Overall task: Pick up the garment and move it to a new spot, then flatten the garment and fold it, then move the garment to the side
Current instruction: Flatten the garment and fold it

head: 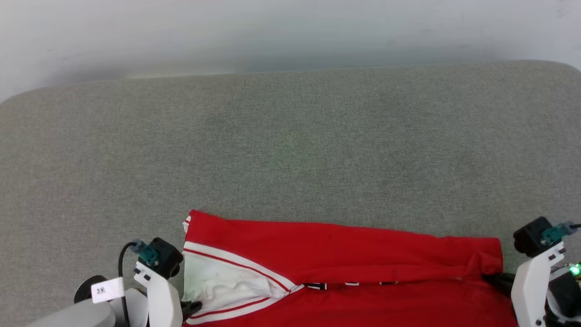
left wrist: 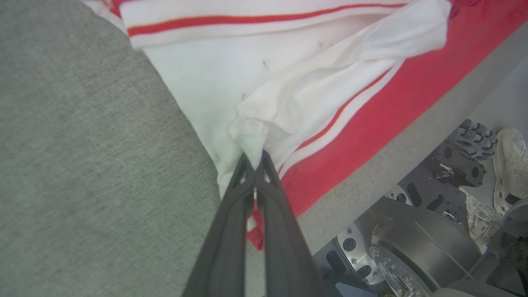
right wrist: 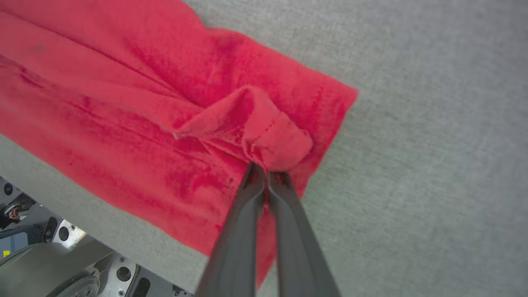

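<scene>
The left gripper (left wrist: pixel 254 159) has its two dark fingers squeezed together on a little bunch of white sleeve cloth. In the head view it (head: pixel 190 308) sits at the left end of the garment (head: pixel 345 254). The right gripper (right wrist: pixel 266 169) is also pinched tight, on a puffed-up fold of red cloth at the shirt's corner. In the head view it (head: pixel 494 279) is at the right end of the shirt.

The garment lies long and flat between the two grippers, close to the robot. A red layer is folded over the top, and a thin row of black letters (head: pixel 349 284) peeks out under its edge. The white sleeve (left wrist: pixel 255 82) with red stripes is crumpled.

The shirt rests on a grey cloth-topped table (head: pixel 290 145). In the left wrist view only a thin strip of grey shows between the red hem and the table's near edge (left wrist: pixel 371 173). Past the shirt, the table is bare all the way to its far edge, which has round corners and meets a pale wall (head: pixel 290 32). Below the near edge sit the robot's metal base (left wrist: pixel 412 247) and a pale shoe (left wrist: pixel 511 165).
</scene>
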